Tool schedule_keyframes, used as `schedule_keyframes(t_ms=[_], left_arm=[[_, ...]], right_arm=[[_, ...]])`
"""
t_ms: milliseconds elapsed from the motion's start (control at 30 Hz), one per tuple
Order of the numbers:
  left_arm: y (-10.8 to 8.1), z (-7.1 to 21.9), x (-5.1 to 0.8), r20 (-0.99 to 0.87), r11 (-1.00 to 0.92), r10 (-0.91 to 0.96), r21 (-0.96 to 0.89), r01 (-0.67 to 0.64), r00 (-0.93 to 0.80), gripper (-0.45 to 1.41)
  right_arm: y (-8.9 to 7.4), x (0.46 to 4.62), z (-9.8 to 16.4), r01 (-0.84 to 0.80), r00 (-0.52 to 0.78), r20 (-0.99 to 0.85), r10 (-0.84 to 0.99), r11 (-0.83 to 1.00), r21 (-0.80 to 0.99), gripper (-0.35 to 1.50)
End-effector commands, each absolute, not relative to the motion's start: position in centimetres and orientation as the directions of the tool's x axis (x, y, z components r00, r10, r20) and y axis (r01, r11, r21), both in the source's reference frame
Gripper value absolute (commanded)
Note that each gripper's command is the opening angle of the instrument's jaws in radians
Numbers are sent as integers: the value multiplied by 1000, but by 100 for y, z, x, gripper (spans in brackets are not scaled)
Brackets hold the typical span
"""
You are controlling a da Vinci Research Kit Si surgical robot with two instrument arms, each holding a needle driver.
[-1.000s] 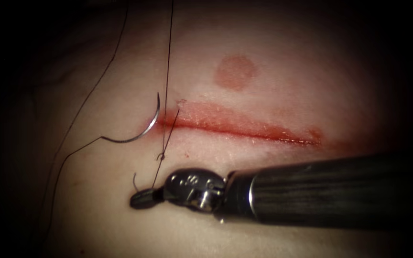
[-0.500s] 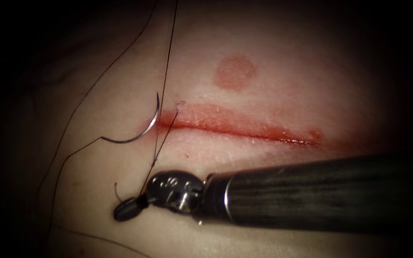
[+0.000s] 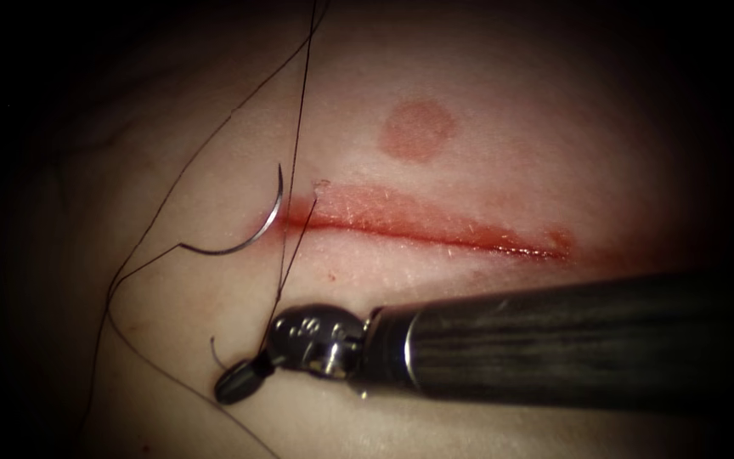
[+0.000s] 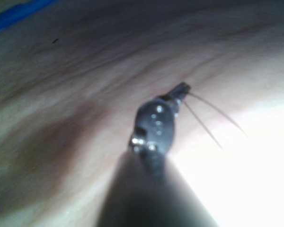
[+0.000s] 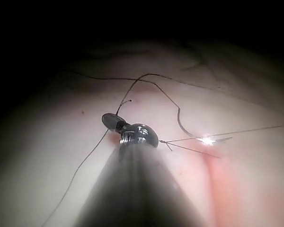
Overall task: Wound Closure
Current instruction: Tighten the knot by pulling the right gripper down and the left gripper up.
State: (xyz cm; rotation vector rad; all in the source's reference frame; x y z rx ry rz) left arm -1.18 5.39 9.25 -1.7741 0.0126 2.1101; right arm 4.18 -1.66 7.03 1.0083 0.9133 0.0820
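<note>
Thread [image 3: 286, 255] pinched in right tool [image 3: 238, 380], lower left of frame; tool edged back right since half-second ago. Needle [image 3: 252, 229] lies free on tissue [image 3: 469, 153] (unheld), at left end of cut [image 3: 435, 225]. Left tool [image 4: 180, 90] also pinches thread.

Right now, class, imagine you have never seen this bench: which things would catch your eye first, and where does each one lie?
First the right arm's tool, coming in below the cut, jaws shut on the thread that runs up to the cut's left end. Next the curved needle, lying free on the tissue at that left end, held by neither tool. Then the round reddish mark above the cut.
</note>
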Motion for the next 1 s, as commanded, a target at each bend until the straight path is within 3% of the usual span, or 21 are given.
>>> schedule_keyframes(t_ms=[33,1000], left_arm=[[545,930,-122,-951,-926,281,-233,-296,-128,-35],[542,925,-117,-960,-931,214,-144,-336,-183,-35]], right_arm=[[-162,417,708,314,640,-616,459,576,755,-35],[-165,410,706,281,628,-621,469,608,743,-35]])
